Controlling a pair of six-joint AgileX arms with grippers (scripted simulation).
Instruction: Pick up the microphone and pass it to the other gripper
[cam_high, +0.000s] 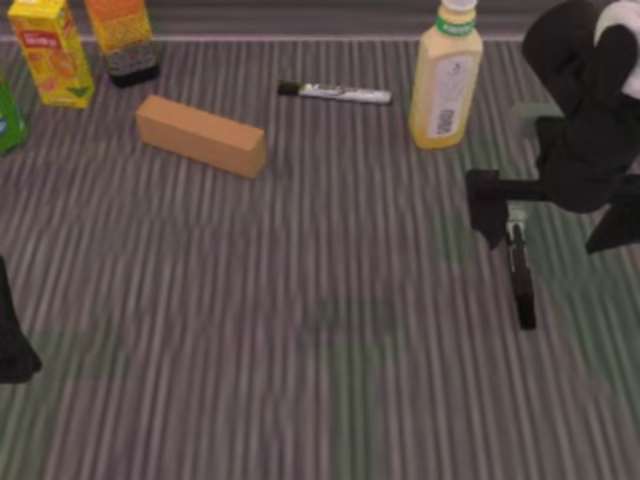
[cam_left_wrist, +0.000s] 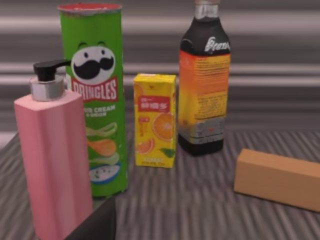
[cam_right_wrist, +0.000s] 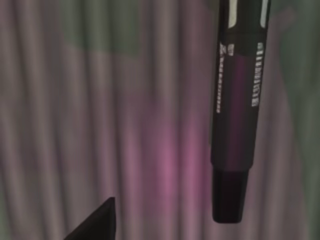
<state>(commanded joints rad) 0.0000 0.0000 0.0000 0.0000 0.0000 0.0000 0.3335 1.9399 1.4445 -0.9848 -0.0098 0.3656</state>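
Note:
The microphone (cam_high: 521, 275) lies flat on the striped table at the right, its black handle pointing toward the front edge and its head tucked under my right arm. My right gripper (cam_high: 550, 222) hovers over the head end, open wide, with one finger on each side and the microphone nearer the left one. In the right wrist view the black handle (cam_right_wrist: 235, 110) runs down the picture, well apart from the one fingertip (cam_right_wrist: 100, 222) that shows. My left gripper (cam_high: 12, 345) is parked at the table's left edge, holding nothing.
A white marker (cam_high: 335, 93), a tan block (cam_high: 200, 136) and a cream bottle (cam_high: 445, 85) stand along the back. A yellow juice carton (cam_high: 50, 50) and a dark bottle (cam_high: 122, 40) fill the back left. A pink pump bottle (cam_left_wrist: 52, 160) and green can (cam_left_wrist: 95, 100) stand near the left gripper.

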